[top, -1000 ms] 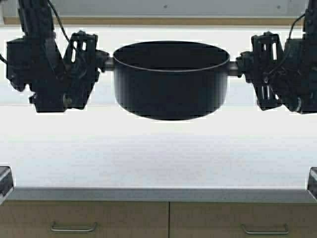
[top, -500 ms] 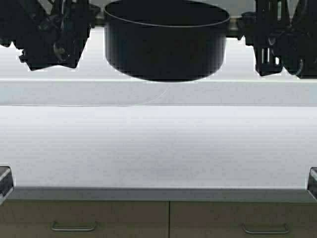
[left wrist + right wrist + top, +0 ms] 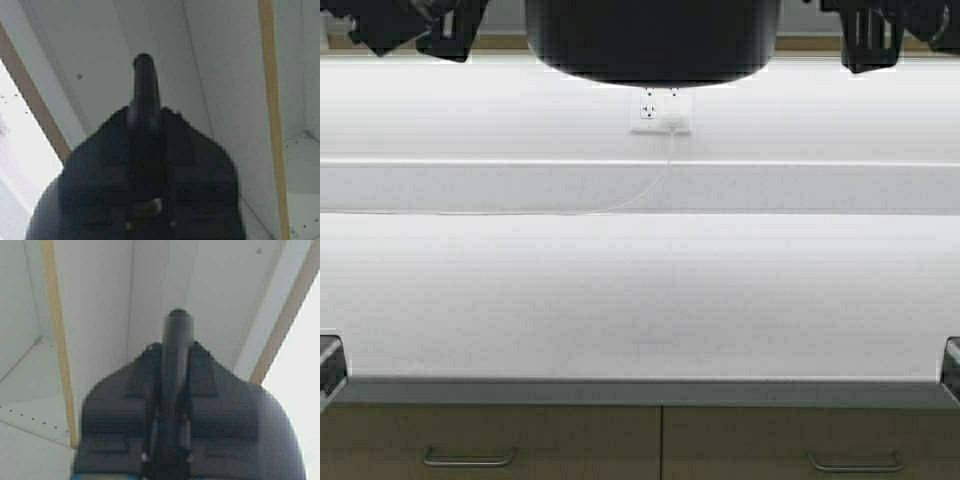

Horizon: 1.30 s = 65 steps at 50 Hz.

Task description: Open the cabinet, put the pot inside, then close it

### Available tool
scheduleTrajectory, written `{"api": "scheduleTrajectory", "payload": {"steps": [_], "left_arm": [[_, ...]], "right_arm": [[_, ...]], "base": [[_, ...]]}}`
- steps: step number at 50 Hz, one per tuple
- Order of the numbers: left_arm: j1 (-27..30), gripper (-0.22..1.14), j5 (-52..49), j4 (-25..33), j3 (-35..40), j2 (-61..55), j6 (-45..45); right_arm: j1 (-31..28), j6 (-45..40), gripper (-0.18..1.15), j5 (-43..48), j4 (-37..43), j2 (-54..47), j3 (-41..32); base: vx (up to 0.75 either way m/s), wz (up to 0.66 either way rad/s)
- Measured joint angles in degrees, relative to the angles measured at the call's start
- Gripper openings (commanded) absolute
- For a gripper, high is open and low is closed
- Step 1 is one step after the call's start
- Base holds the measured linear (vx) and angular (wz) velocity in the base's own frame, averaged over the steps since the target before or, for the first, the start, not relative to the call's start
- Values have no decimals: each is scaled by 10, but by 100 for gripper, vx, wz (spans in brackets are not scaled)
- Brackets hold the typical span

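While both arms are raised to the top edge of the high view, the pot [image 3: 652, 45] hangs between them at 12 o'clock, well above the counter [image 3: 640, 290], only its lower body and base showing. Left gripper [image 3: 440, 25] sits at about 11, right gripper [image 3: 870, 35] at about 1, each barely in frame there. In the wrist views each gripper is closed narrow on a dark stub handle: left gripper [image 3: 144, 115] on the left handle [image 3: 144, 85], right gripper [image 3: 176, 360] on the right handle [image 3: 178, 340]. So the pot is held from both sides, handle axis running 9 to 3, arms equally near it.

Behind the handles, both wrist views show pale grey panels with a beige edge strip [image 3: 56, 340]; likely the cabinet interior [image 3: 225, 75], doors apparently already open, though no door is seen. Judgement: pot is at cabinet height, and the interior lies ahead, toward 12 from both grippers. The next move probably calls for pushing forward with both arms level and in step, then setting down. Risk: uneven arm motion tilts the pot or twists a handle loose; rim may clip the cabinet edge.

Below, a wall outlet [image 3: 660, 112] with a cord, and drawer fronts [image 3: 490, 445] at 6.
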<state>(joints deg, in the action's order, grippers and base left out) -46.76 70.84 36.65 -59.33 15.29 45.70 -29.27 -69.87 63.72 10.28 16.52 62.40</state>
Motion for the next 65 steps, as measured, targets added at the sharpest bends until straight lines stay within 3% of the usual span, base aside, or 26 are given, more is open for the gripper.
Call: {"api": "scheduleTrajectory", "payload": {"steps": [17, 24, 47, 65], "left_arm": [[4, 2, -83, 45, 103, 34, -87], [39, 2, -143, 46, 147, 33, -90], [125, 2, -293, 45, 312, -90, -90], [125, 2, -301, 44, 347, -127, -90]], "right_arm": [[1, 18, 8, -134, 11, 46, -100], [1, 20, 8, -190, 18, 47, -145], [66, 23, 8, -258, 18, -61, -294], [87, 22, 8, -258, 18, -91, -312]], "base": [[0, 0], [0, 0], [0, 0], [15, -2]]}}
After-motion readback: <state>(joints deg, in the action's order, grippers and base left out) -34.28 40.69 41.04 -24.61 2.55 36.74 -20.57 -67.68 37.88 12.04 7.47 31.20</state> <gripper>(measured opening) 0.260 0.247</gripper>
